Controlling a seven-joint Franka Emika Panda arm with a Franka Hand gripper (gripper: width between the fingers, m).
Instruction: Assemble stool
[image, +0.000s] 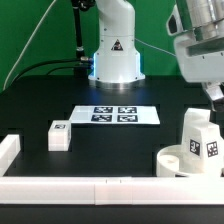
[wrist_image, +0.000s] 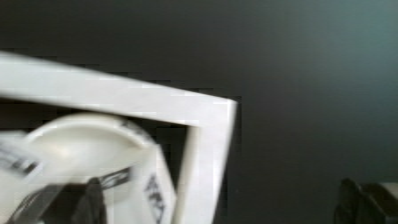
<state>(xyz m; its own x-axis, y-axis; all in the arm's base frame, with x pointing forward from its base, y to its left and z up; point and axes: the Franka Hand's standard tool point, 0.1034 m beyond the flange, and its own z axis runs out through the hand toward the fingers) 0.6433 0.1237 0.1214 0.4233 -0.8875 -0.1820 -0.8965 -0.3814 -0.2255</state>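
Note:
The round white seat lies at the exterior view's right, against the front border bar. Two white legs with tags stand upright on it. Another tagged leg lies loose on the table at the exterior view's left. All three legs are in view. My gripper hangs above and just behind the seat, open and empty. In the wrist view the seat and the upright legs show beside one of the fingers. The gripper holds nothing.
The marker board lies mid-table before the robot base. White border bars run along the front and the exterior view's left. The border's corner by the seat shows in the wrist view.

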